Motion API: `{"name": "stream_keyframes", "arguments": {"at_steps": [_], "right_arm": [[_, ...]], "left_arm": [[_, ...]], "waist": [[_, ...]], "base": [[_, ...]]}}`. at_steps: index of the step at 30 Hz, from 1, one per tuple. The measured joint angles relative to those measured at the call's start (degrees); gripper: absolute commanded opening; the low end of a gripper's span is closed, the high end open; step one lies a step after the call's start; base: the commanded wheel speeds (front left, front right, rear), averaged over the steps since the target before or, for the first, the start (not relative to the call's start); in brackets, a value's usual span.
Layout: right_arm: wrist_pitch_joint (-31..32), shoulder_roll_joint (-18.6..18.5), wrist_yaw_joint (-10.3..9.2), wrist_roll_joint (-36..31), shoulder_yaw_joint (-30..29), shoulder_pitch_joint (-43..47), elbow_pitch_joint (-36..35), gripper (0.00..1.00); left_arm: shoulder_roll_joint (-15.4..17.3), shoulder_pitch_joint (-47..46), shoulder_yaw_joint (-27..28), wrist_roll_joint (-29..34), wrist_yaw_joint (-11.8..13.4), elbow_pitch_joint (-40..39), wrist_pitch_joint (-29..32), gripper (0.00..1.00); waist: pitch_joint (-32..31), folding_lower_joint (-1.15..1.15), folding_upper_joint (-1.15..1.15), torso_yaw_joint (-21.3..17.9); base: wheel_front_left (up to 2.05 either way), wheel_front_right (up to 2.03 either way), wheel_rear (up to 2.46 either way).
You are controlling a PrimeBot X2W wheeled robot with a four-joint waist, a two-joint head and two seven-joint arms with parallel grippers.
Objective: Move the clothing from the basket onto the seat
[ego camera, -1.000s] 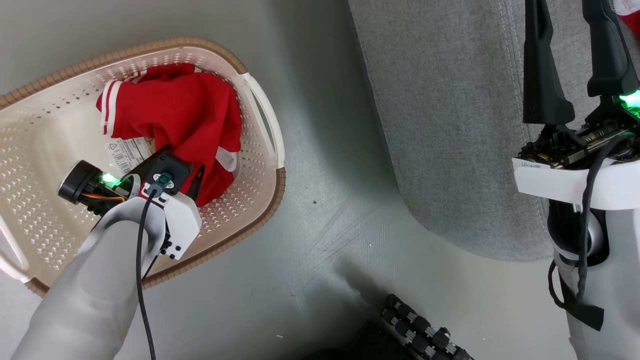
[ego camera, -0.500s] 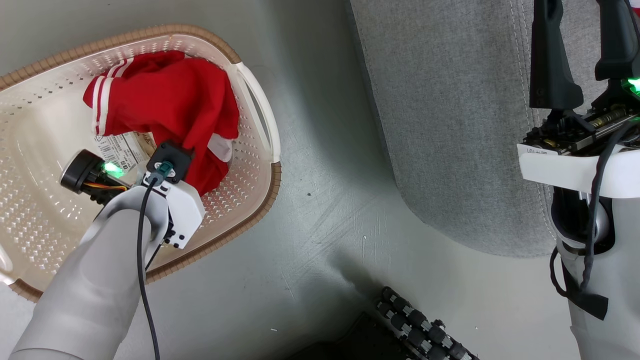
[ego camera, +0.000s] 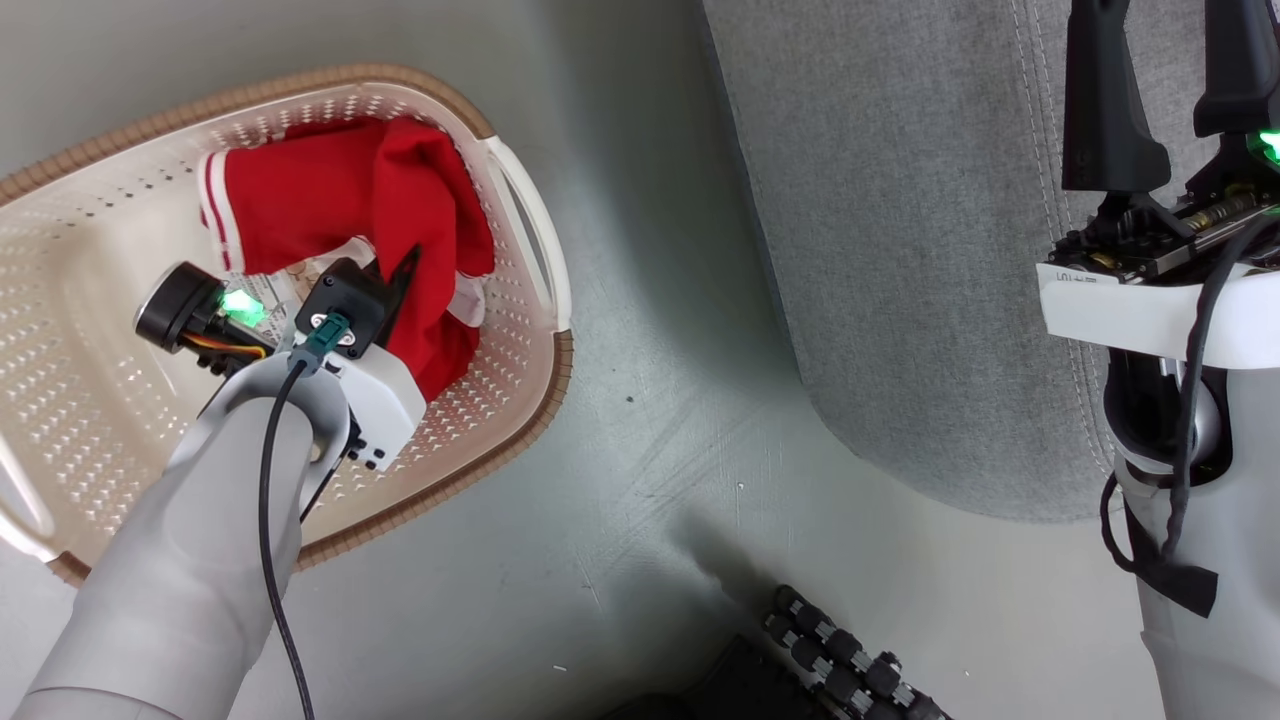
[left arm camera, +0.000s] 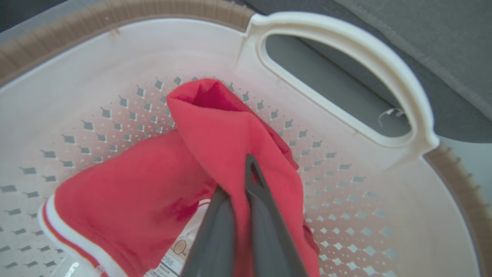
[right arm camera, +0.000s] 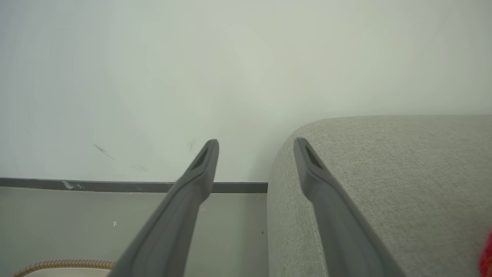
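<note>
The basket (ego camera: pixel 520 400) stands on the floor at the left. Inside it lies the red clothing (ego camera: pixel 320 195) with white stripes. My left gripper (ego camera: pixel 395 290) reaches down into the basket and is shut on a fold of that fabric. In the left wrist view the two fingers (left arm camera: pixel 265 215) pinch the clothing (left arm camera: pixel 153 184), which rises to a peak near the basket's white handle (left arm camera: pixel 346 42). My right gripper (ego camera: pixel 1170 90) hangs open over the grey seat (ego camera: pixel 900 250), holding nothing. The right wrist view shows the same gripper (right arm camera: pixel 256 146) open beside the seat (right arm camera: pixel 403 173).
A sliver of red cloth (right arm camera: pixel 487 257) lies on the seat at the right edge. A paper label (left arm camera: pixel 173 261) shows on the basket's bottom. Grey floor (ego camera: pixel 650 450) separates basket and seat. A dark ribbed part (ego camera: pixel 840 660) sits low in the head view. A pale wall with dark baseboard (right arm camera: pixel 115 186) stands behind.
My left gripper has closed on the red garment and drawn it up, so the spread cloth now bunches into a fold. The head camera shifted slightly. My right arm has hardly moved.
</note>
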Motion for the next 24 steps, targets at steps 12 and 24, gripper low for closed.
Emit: {"name": "stream_keyframes", "arguments": {"at_steps": [12, 24], "right_arm": [[0.0, -0.01, 0.0, -2.41, -1.03, 0.05, 2.15, 1.0], [0.0, -0.08, 0.0, -6.33, 0.67, 0.74, 6.71, 1.0]], "left_arm": [[0.22, 0.15, 1.99, -0.91, 0.64, -7.39, -1.92, 0.0], [1.14, 0.8, 6.01, -3.88, 2.07, -16.24, -2.35, 0.0]], "waist": [[-3.57, 0.0, 0.0, 2.58], [-8.94, 0.0, 0.0, 5.86]], "base": [[0.0, 0.0, 0.0], [0.0, 0.0, 0.0]]}}
